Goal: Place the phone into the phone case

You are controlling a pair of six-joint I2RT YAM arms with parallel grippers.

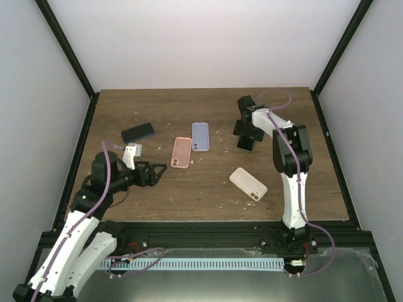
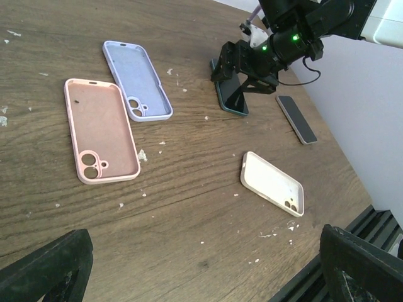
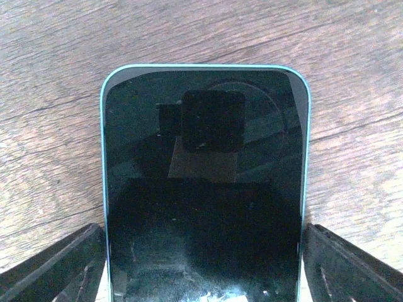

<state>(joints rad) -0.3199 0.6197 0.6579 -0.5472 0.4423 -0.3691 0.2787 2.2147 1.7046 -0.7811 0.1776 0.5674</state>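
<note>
Wood tabletop, boxed in by black rails down the left and right sides and white walls behind, so sideways room stops hard at both edges.

Starting left: the left gripper hangs high near the left rail. Its fingers are spread wide with nothing between them, and it faces right across a stretch of bare wood. Just past it, farther back, a dark phone lies close to that rail.

Mid-table, the pink case and the lavender case lie open side up, just beside each other, with the lavender one farther back. The white case lies on its own nearer the front edge, angled, with bare wood all round it.

Over on the right, the right gripper is down over the teal-edged phone. That phone lies flat, screen up, toward the far right of the table and apart from all three cases. The right wrist camera shows a finger just outside each long edge, jaws wide. Can't tell whether the pads actually touch it.

View differences:
- Only the top camera catches the dark phone on the left.
- Only the left wrist camera catches a slim black phone lying on the wood beyond the right gripper, near the table's right edge. From above, the right arm covers that spot.
</note>
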